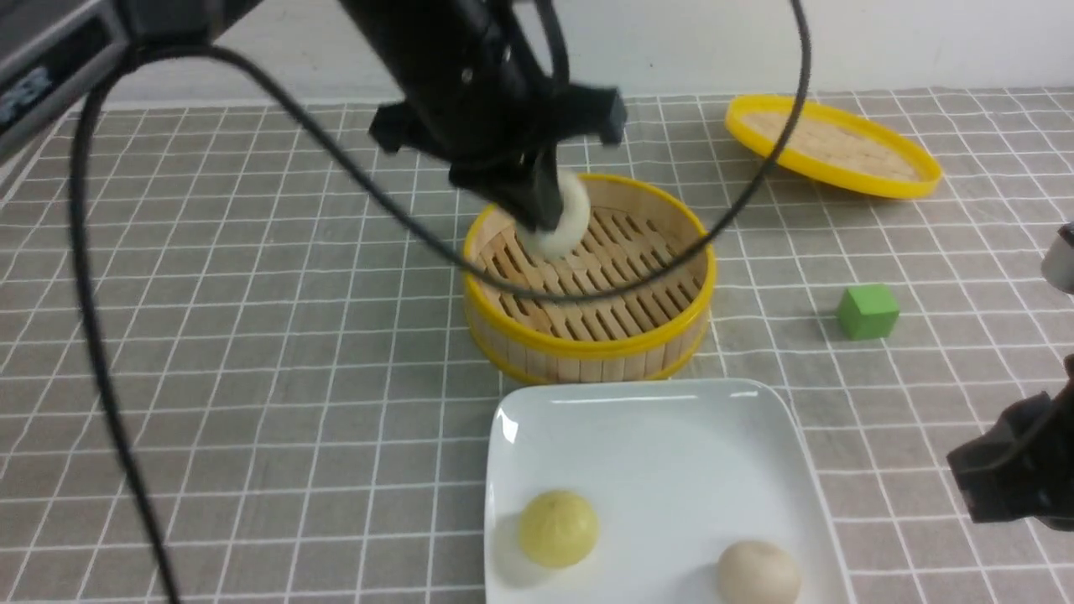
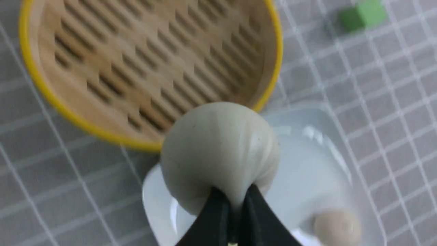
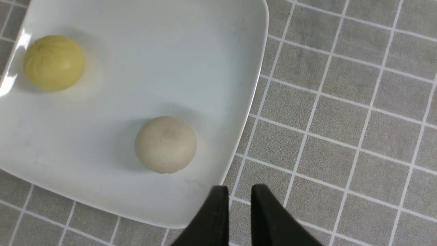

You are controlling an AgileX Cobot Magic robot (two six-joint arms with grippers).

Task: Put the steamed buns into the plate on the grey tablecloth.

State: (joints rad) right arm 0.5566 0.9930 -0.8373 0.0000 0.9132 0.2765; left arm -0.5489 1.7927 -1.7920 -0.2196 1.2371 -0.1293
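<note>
Jaws of the left gripper [image 2: 234, 201] are clenched on a pale bun [image 2: 218, 150], pinching up a fold of its soft skin, and they carry it above the bamboo steamer [image 1: 587, 344]. The right gripper's [image 3: 237, 191] jaws stand a little apart with nothing between them, off by the side of the plate [image 1: 646, 470].

What worries me is that pinch — only a fold is caught, so the bun could slip out or tear if the arm jerks. Carried too low, it might knock the steamer's yellow rim; let go too high, it could roll into the others.

The held bun looks smooth, pale and puckered where it is squeezed. Below, the white plate already has a yellow bun [image 1: 558, 528] and a beige one [image 1: 758, 573], lying apart. Around them spreads the grey tablecloth [image 1: 252, 403], with a green cube [image 1: 868, 311] and a yellow-rimmed lid [image 1: 839, 147] farther off — neither needed, I'd say.
</note>
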